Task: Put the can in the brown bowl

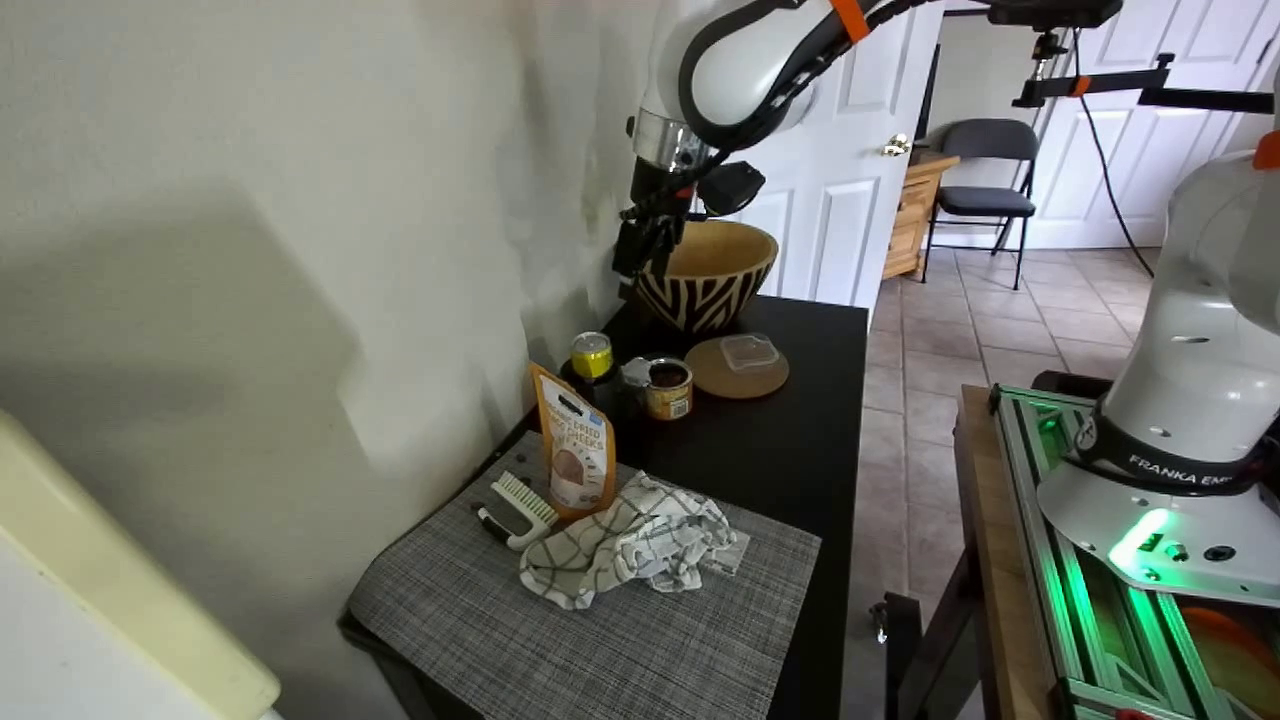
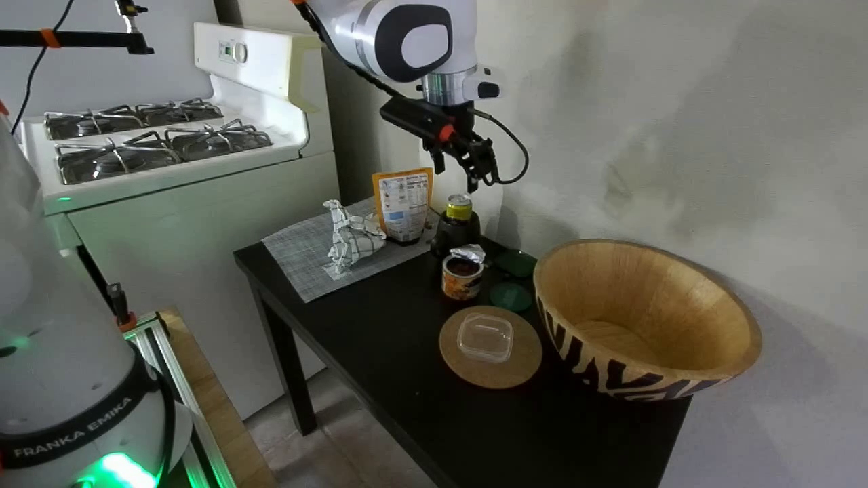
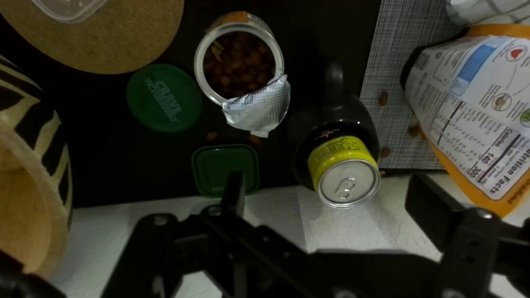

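1. The end effector hangs near the edge of the desk along the wall, higher than the can, its fingers spread wide apart.
2. The can, yellow-green with a silver top, stands in a dark mug near the wall-side edge, just beside the mat; the mug hides its lower part.
3. The brown bowl takes up the corner between the wall-side edge and the end edge farthest from the mat, well apart from the can.
4. Beside the mug, nearer the long edge away from the wall, stands an opened tin with a foil lid folded back.
5. Between mug and bowl lie a square green lid and a round green lid, the square one closer to the wall-side edge.
6. A round tan board bears a clear plastic container.
7. The mat covers the opposite end and carries an upright bag, a checked cloth and a brush.
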Available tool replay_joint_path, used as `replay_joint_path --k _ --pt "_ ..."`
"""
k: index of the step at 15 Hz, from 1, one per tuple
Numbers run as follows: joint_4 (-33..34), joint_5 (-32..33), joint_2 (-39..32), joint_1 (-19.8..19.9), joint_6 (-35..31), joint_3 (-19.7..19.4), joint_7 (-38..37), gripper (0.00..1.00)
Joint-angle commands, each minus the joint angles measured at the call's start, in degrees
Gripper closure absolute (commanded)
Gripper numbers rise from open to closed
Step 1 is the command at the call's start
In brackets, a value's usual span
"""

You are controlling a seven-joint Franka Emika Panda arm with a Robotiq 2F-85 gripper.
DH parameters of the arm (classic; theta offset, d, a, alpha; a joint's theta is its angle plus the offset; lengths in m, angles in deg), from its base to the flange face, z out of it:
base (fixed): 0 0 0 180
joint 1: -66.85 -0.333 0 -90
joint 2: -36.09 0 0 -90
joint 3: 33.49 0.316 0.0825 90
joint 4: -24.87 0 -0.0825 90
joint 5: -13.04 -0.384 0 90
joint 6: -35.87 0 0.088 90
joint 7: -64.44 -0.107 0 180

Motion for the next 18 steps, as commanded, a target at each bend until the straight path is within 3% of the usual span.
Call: replay_joint_path --k 1,10,18 --pt "-1.8 1.3 -1.7 -1.3 -6.6 1.1 -1.5 0.0" --pt "2.1 1.9 -10.3 -1.8 -13.6 1.7 -1.2 0.0" --pt "7.0 1.4 -15.6 -1.8 -13.9 2.5 -1.4 0.0"
